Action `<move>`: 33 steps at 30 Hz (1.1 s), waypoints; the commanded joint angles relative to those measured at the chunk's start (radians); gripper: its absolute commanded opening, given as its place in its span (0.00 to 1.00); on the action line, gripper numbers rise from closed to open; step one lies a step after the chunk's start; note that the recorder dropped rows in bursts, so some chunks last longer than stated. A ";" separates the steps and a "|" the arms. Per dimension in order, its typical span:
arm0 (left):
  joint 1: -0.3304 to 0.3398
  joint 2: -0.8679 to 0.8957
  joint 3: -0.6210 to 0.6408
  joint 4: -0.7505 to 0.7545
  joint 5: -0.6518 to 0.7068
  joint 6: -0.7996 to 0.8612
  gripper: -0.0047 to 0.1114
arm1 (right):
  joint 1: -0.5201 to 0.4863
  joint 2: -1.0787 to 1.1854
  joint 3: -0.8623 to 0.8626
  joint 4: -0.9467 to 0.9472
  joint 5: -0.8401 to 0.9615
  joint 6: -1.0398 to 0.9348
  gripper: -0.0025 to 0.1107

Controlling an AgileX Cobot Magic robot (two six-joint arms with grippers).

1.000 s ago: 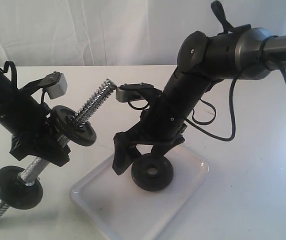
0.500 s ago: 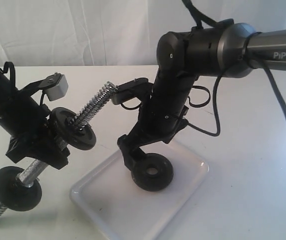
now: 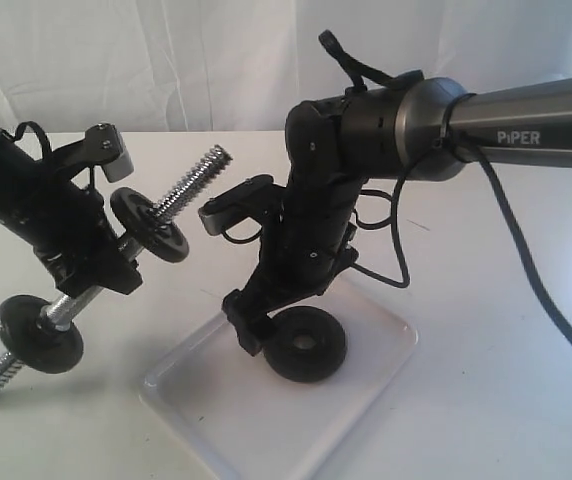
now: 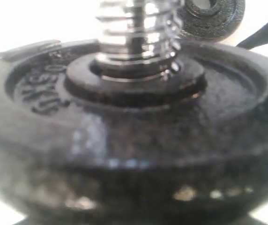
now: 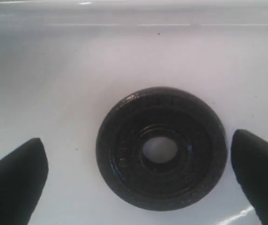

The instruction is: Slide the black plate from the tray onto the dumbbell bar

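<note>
The right arm (image 3: 366, 130) has leaned further left over the tray (image 3: 226, 410), and the left gripper (image 3: 94, 275) has shifted the dumbbell bar (image 3: 191, 180), which it clamps mid-shaft (two discs (image 3: 149, 225) already threaded). The right gripper (image 5: 135, 140) stands spread either side of the black plate (image 3: 316, 358), which lies flat in the tray. Grasping, lifting and threading all remain.

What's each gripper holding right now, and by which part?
Left gripper holds the dumbbell bar by its middle, between the upper plate and the lower plate. Right gripper holds nothing: open, fingers either side of the black plate lying in the tray.
</note>
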 commanded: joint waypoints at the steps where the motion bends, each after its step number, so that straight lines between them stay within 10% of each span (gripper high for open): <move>1: 0.078 -0.049 -0.024 -0.165 0.006 -0.018 0.04 | 0.000 0.000 -0.008 -0.064 -0.001 -0.012 0.95; 33: 0.169 -0.049 -0.024 -0.323 -0.002 0.000 0.04 | 0.000 0.108 -0.008 -0.072 -0.018 -0.008 0.95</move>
